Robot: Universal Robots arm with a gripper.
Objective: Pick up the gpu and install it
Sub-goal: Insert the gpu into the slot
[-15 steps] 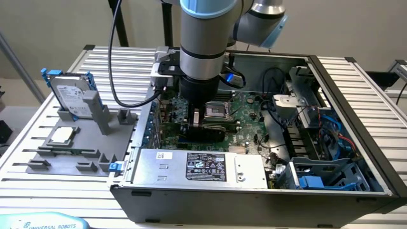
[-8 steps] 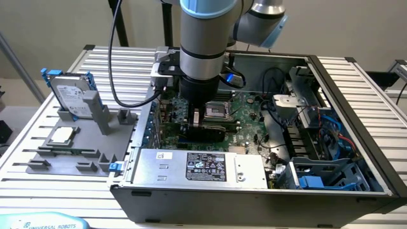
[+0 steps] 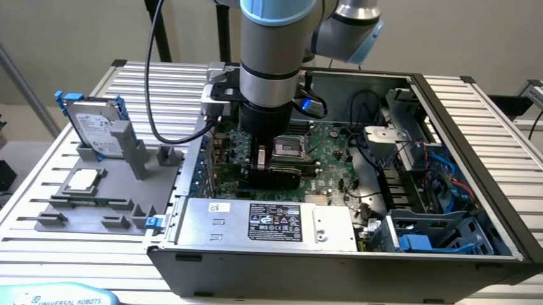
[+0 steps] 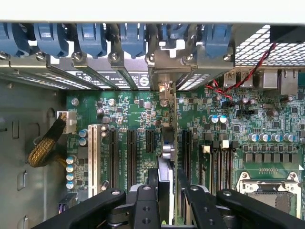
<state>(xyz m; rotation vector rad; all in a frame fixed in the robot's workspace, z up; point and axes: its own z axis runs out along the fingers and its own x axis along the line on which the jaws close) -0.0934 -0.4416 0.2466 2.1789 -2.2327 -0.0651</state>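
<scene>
My fingers [image 4: 167, 200] are closed on the gpu [image 4: 167, 164], which I hold on edge, its thin top running away from the wrist toward the rear wall of the case. In the wrist view its silver bracket [image 4: 164, 78] meets the row of rear slot covers under the blue clips [image 4: 133, 38], and the card stands over the motherboard [image 4: 238, 119] among the black expansion slots [image 4: 129, 148]. I cannot tell whether its lower edge is already in a slot or just above one.

I judge this the install step: the pick-up is done and the card is at its place. Seating calls for a straight push down with the card upright and the bracket lined up at the rear opening.

In the exterior view the arm reaches into the open computer case [image 3: 475, 190]; the hard drive [image 3: 93, 124] and CPU chip [image 3: 85, 180] rest on the grey holder on the counter [image 3: 25, 210].
</scene>
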